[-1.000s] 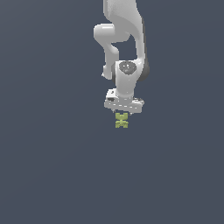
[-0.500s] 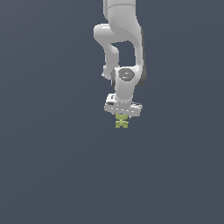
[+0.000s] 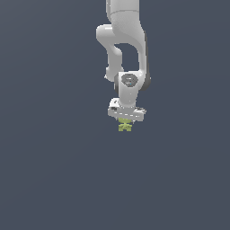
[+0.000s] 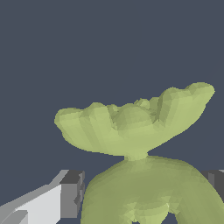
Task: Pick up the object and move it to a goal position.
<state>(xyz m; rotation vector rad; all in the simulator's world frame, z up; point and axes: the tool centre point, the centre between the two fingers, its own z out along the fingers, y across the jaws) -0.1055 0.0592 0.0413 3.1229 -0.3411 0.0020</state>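
Observation:
The object (image 3: 125, 126) is a small yellow-green lumpy item with short splayed prongs, lying on the dark floor directly under the white gripper (image 3: 126, 119). In the wrist view the object (image 4: 135, 127) fills much of the lower and middle frame. Its lower lobe sits between the two fingers of my gripper (image 4: 146, 192): one grey-padded finger (image 4: 70, 194) stands on one side and the edge of the other finger (image 4: 217, 180) on the other. The jaws stand wide apart and straddle the object, very close to its sides. I cannot see whether they press on it.
The plain dark grey floor (image 3: 54, 179) surrounds the arm on all sides. The white arm (image 3: 123, 40) rises above the gripper to the top of the exterior view. No other objects or goal marker show.
The gripper has come down a little over the object and now covers its top. The wrist has lowered with it. The object has stayed in place.

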